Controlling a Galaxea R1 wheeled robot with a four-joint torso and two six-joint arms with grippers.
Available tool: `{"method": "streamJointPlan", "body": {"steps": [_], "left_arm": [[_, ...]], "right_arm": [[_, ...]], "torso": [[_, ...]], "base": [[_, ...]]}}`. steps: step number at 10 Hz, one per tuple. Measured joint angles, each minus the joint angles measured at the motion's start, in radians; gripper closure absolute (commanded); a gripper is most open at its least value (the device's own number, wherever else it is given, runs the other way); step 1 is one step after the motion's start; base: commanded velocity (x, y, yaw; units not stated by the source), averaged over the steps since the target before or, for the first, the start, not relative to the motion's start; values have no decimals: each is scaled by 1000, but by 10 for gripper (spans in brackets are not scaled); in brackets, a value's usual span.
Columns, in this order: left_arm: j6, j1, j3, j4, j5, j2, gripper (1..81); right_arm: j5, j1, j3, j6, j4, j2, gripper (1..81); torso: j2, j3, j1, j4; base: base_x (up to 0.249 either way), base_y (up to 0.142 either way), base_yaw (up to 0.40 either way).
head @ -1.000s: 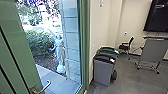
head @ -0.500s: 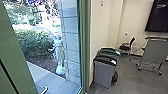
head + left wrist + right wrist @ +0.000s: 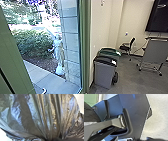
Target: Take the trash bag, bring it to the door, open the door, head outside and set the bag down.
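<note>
The dark, shiny trash bag (image 3: 41,116) looms large in the left wrist view, its folds drawn tightly together where my left gripper (image 3: 50,139) is shut on it. In the head view the green door (image 3: 15,57) stands partly open at the left, and its metal handle (image 3: 44,90) shows at the bottom edge. Through the opening a paved walkway (image 3: 50,81) is visible. Dark wrinkled material at the left of the right wrist view looks like part of the bag (image 3: 90,115); whether my right gripper touches anything cannot be told.
The green door frame (image 3: 85,50) stands right of the opening. Grey bins (image 3: 103,75) stand against the wall beside it, with a chair (image 3: 127,47) and a wheeled stand (image 3: 153,52) farther back. Outside are a pale statue (image 3: 58,55) and a bush (image 3: 32,43).
The door has swung farther open, its edge and handle moving left and down, uncovering more of the walkway and bush. The head view has shifted slightly.
</note>
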Motion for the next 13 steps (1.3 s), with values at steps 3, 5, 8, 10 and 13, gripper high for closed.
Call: {"method": "streamJointPlan", "body": {"steps": [3,5,8,10,13], "left_arm": [[0,8,0,0,-1,2,811],[0,-5,0,0,0,2,811],[0,4,0,1,0,2,811],[0,1,0,1,-1,2,811],[0,0,0,1,0,2,811]], "right_arm": [[-1,-9,0,0,0,0,10],[3,7,0,0,0,0,10],[0,-3,0,0,-1,0,10],[0,-5,0,0,-1,0,10],[0,0,0,0,-1,0,10]], "torso": [[-1,0,-2,0],[0,0,0,0],[0,0,-1,0],[0,0,-1,0],[0,0,-1,0]], "base": [[67,0,0],[0,0,0],[0,0,0],[0,0,0],[0,0,131]]}}
